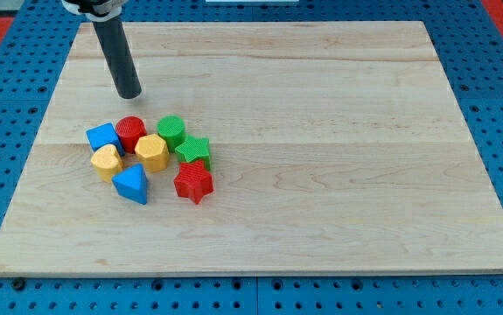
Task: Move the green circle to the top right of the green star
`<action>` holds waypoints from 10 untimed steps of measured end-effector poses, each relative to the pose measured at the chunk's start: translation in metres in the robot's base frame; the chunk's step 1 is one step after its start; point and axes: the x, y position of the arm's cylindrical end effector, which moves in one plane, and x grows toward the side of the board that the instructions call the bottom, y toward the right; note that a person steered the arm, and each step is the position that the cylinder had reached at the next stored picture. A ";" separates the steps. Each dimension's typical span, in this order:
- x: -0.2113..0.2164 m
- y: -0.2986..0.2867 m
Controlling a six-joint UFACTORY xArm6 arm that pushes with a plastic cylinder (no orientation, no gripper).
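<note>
The green circle (171,130) sits in a cluster at the board's left, just above and left of the green star (194,150), touching or nearly touching it. My tip (129,93) is above and to the left of the green circle, apart from it, just above the red circle (131,132). It touches no block.
The cluster also holds a blue cube (102,137), a yellow heart (106,161), a yellow hexagon (151,151), a blue triangle (132,184) and a red star (193,182). The wooden board (338,149) lies on a blue pegboard.
</note>
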 end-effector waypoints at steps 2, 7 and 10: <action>-0.012 -0.035; 0.116 0.036; 0.071 0.083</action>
